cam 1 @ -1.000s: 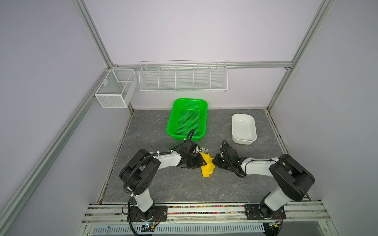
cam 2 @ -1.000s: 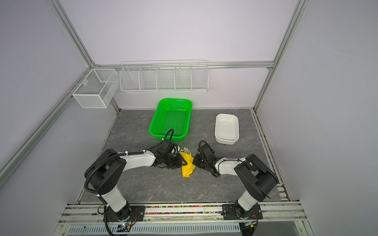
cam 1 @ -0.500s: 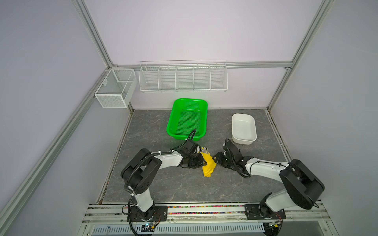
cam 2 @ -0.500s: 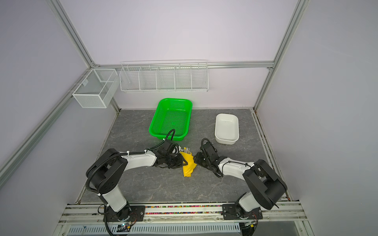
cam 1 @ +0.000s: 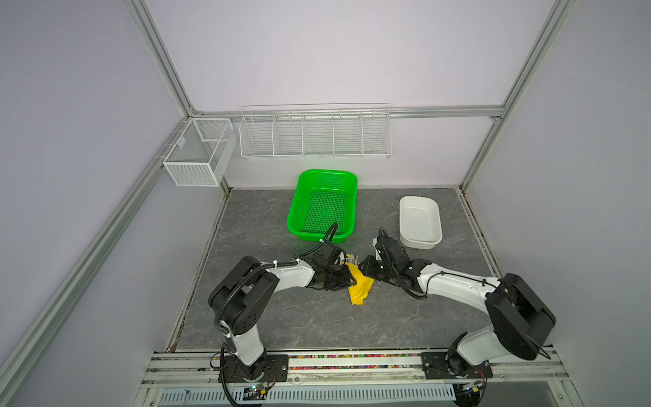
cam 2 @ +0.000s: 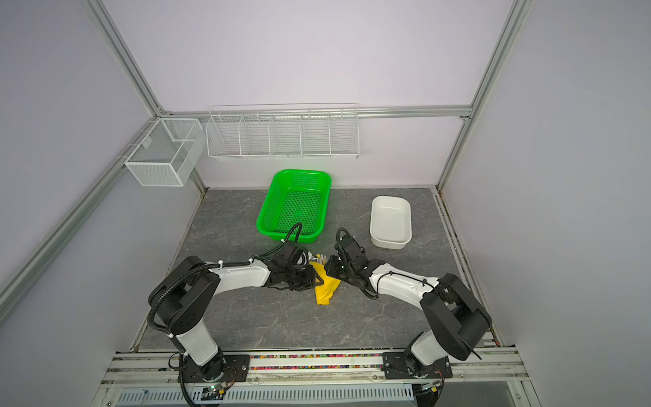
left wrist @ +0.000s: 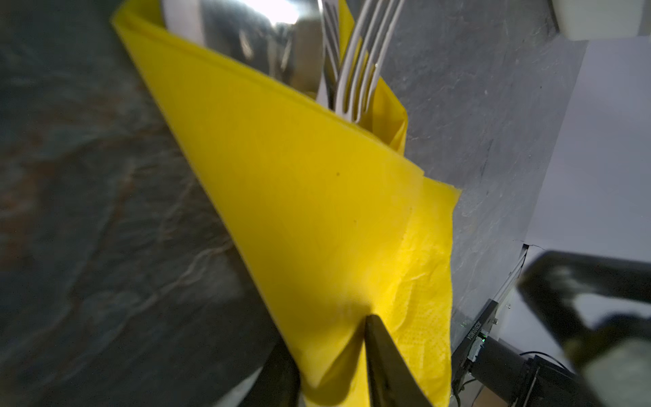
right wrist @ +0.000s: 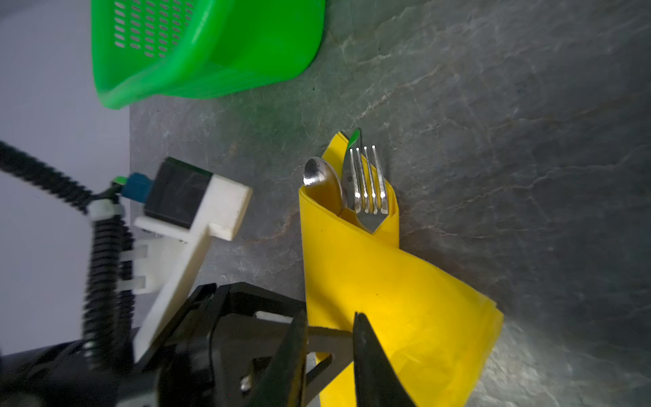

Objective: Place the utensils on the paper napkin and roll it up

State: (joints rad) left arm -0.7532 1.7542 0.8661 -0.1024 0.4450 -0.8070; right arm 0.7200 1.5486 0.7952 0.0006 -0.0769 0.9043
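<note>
The yellow paper napkin [cam 1: 359, 287] [cam 2: 326, 287] lies mid-table, partly rolled around the utensils. Fork [right wrist: 368, 190], knife blade [right wrist: 347, 176] and spoon bowl [right wrist: 322, 179] stick out of its far end; the handles are hidden inside. My left gripper [cam 1: 347, 278] [left wrist: 327, 338] comes from the left and is part open, its fingers astride the roll [left wrist: 317, 211]. My right gripper [cam 1: 366, 271] [right wrist: 327, 315] sits at the roll's right side. Its jaws are a little apart, over the napkin's edge [right wrist: 387, 289] and the left gripper's finger. I see nothing pinched between them.
A green perforated basket [cam 1: 326, 171] [cam 2: 303, 171] stands just behind the roll. A white tub [cam 1: 419, 243] [cam 2: 389, 243] sits at the back right. White wire racks [cam 1: 315, 132] hang on the back wall. Both arms' wrists nearly meet over the napkin.
The right arm stretched out, its elbow swinging right, while its gripper rose over the roll's edge; its jaws widened, then narrowed. The left gripper and the napkin kept their place.
</note>
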